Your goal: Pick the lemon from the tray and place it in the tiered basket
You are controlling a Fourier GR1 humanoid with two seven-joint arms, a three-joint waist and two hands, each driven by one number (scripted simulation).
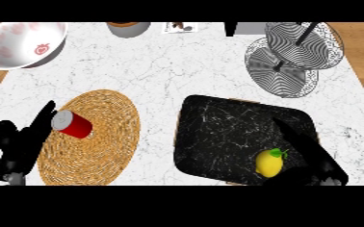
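Note:
A yellow lemon (269,163) with a small green leaf lies near the front right corner of the black marbled tray (220,130). My right hand (307,149) hovers just right of the lemon, its dark fingers stretched straight over the tray and holding nothing. The tiered basket (293,55), black-and-white striped wire with two round levels on a dark post, stands at the back right of the counter. My left hand (25,142) rests open at the left edge, fingers up, beside the woven mat.
A red can (71,123) stands upright on a round woven mat (96,139) at the left. A white bowl with red marks (28,43) sits at the back left. A grey pot (128,28) and a small card (179,27) are at the back edge.

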